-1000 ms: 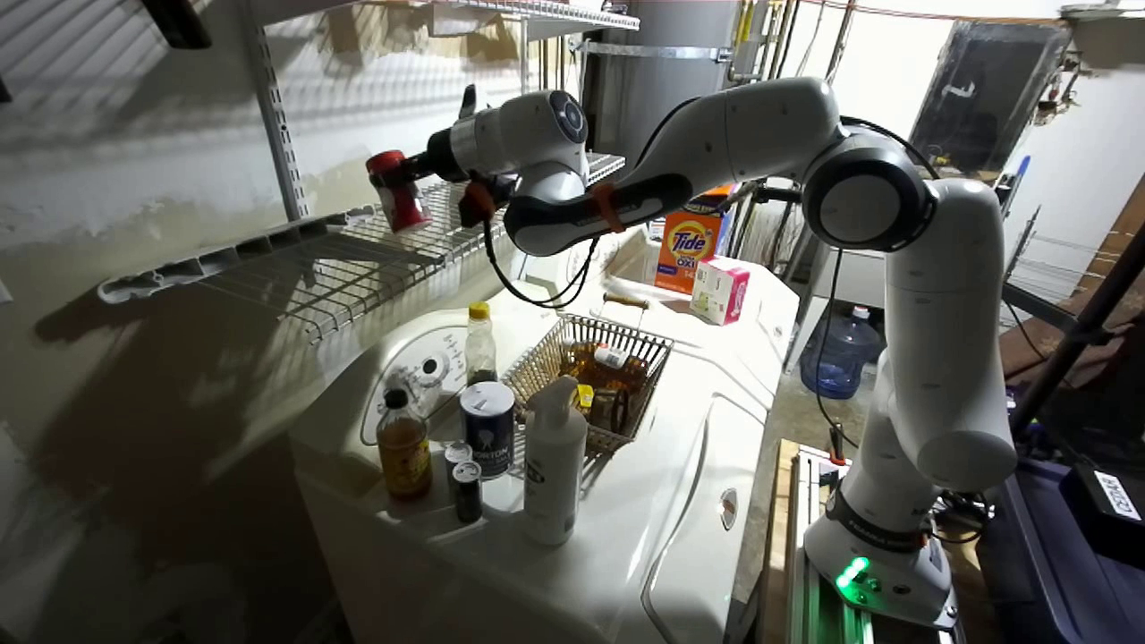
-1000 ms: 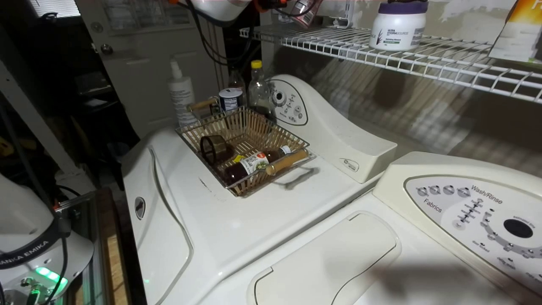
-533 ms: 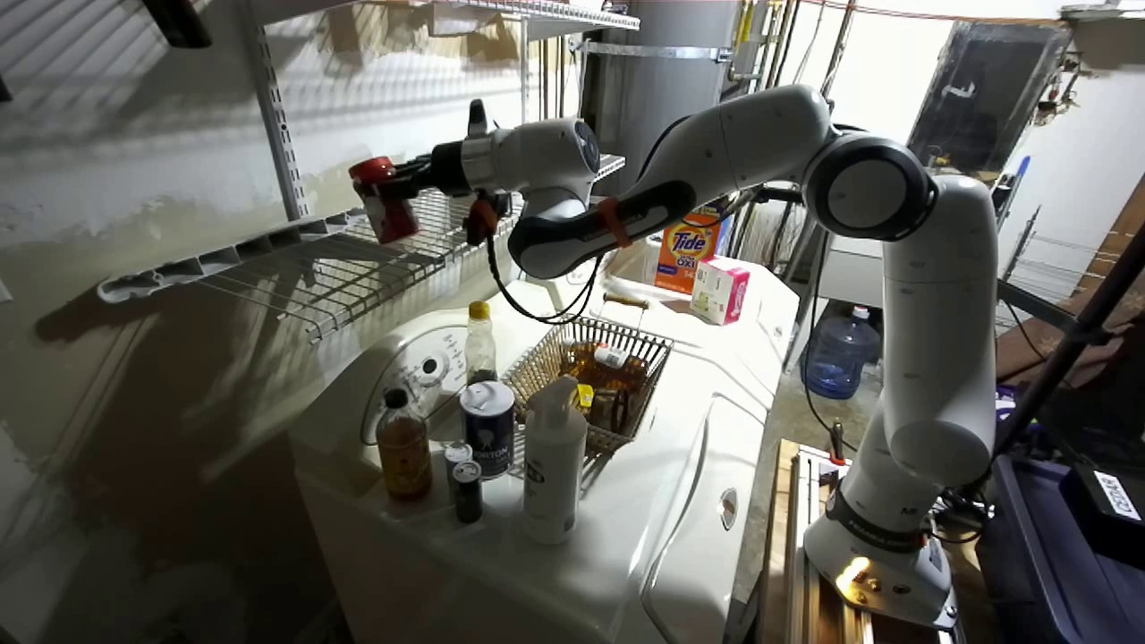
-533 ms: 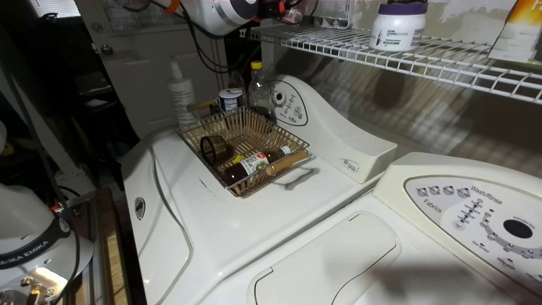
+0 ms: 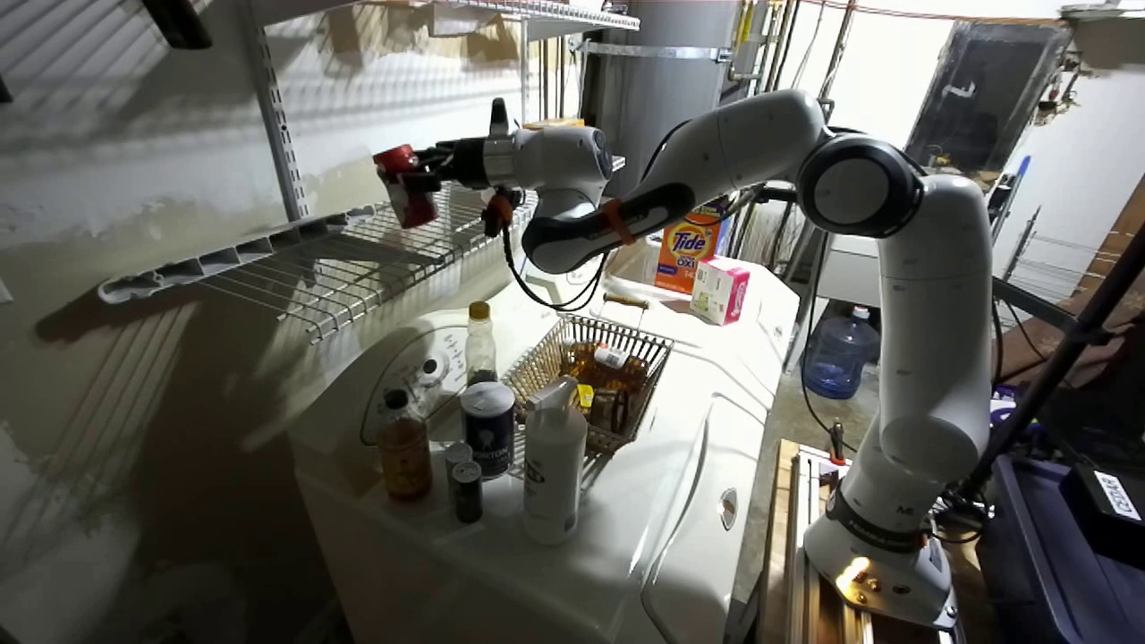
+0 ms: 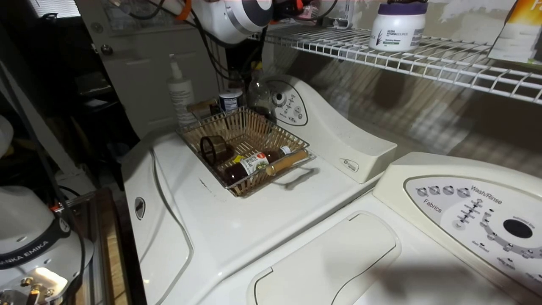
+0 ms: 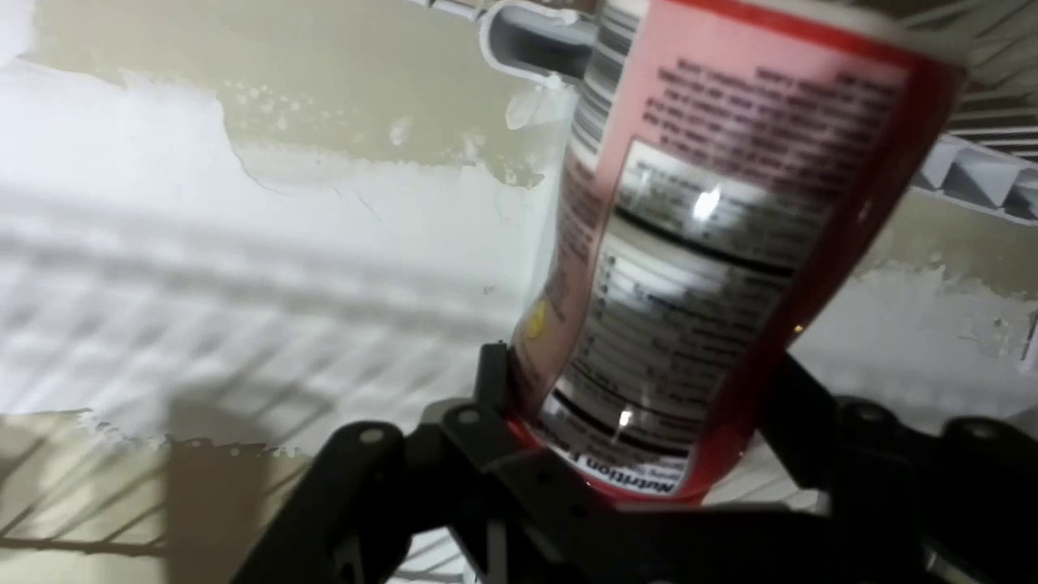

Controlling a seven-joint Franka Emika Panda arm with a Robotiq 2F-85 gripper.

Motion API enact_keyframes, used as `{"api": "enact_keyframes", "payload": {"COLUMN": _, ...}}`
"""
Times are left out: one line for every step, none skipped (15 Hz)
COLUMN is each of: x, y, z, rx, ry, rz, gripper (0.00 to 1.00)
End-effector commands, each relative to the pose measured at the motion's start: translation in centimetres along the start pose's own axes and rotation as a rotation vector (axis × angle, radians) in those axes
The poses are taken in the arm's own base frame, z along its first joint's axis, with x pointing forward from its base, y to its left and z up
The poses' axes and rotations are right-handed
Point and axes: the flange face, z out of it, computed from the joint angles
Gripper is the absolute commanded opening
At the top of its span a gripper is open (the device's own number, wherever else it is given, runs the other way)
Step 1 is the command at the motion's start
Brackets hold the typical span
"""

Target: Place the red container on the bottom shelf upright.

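The red container (image 5: 417, 206) is a small red canister with a label. My gripper (image 5: 422, 170) is shut on it, a finger pressed on each side. In an exterior view it hangs above the white wire bottom shelf (image 5: 380, 246), tilted with its top to the left, apart from the wires. In an exterior view the red container (image 6: 310, 13) is only partly in sight at the top edge, over the far end of the bottom shelf (image 6: 381, 63). In the wrist view the red container (image 7: 697, 243) fills the space between the fingers of the gripper (image 7: 645, 397), its label text upside down.
A white jar with a purple lid (image 6: 398, 27) and an orange-and-white carton (image 6: 516, 38) stand on the same shelf. A higher wire shelf (image 5: 572, 12) is above. A basket (image 5: 657, 358) and several bottles stand on the white appliance (image 5: 644, 501) below.
In an exterior view the gripper with the red container went slightly left and down, then back right and up. It stayed gripped and tilted. The base light turned from green to yellowish.
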Motion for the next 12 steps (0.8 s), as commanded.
{"api": "enact_keyframes", "payload": {"x": 0.1, "y": 3.1, "z": -0.2, "rx": -0.074, "ry": 0.081, "rz": -0.050, "gripper": 0.49}}
{"api": "enact_keyframes", "payload": {"x": -0.2, "y": 4.0, "z": -0.3, "rx": -0.096, "ry": 0.087, "rz": -0.051, "gripper": 0.49}}
{"api": "enact_keyframes", "payload": {"x": -0.6, "y": 4.5, "z": -0.4, "rx": -0.111, "ry": 0.089, "rz": -0.047, "gripper": 0.49}}
{"api": "enact_keyframes", "payload": {"x": -1.0, "y": 4.9, "z": -0.5, "rx": -0.133, "ry": 0.097, "rz": -0.046, "gripper": 0.49}}
{"api": "enact_keyframes", "payload": {"x": -1.5, "y": 5.0, "z": -0.5, "rx": -0.146, "ry": 0.095, "rz": -0.034, "gripper": 0.49}}
{"api": "enact_keyframes", "payload": {"x": -2.0, "y": 5.0, "z": -0.5, "rx": -0.152, "ry": 0.095, "rz": -0.023, "gripper": 0.49}}
{"api": "enact_keyframes", "payload": {"x": -2.3, "y": 4.9, "z": -0.4, "rx": -0.160, "ry": 0.098, "rz": -0.015, "gripper": 0.49}}
{"api": "enact_keyframes", "payload": {"x": -2.6, "y": 4.7, "z": -0.3, "rx": -0.162, "ry": 0.097, "rz": -0.005, "gripper": 0.49}}
{"api": "enact_keyframes", "payload": {"x": -2.8, "y": 4.4, "z": -0.2, "rx": -0.160, "ry": 0.098, "rz": 0.005, "gripper": 0.49}}
{"api": "enact_keyframes", "payload": {"x": -3.1, "y": 4.2, "z": -0.2, "rx": -0.160, "ry": 0.102, "rz": 0.010, "gripper": 0.49}}
{"api": "enact_keyframes", "payload": {"x": -3.2, "y": 3.9, "z": -0.1, "rx": -0.155, "ry": 0.106, "rz": 0.016, "gripper": 0.49}}
{"api": "enact_keyframes", "payload": {"x": -3.4, "y": 3.7, "z": 0.0, "rx": -0.151, "ry": 0.114, "rz": 0.018, "gripper": 0.49}}
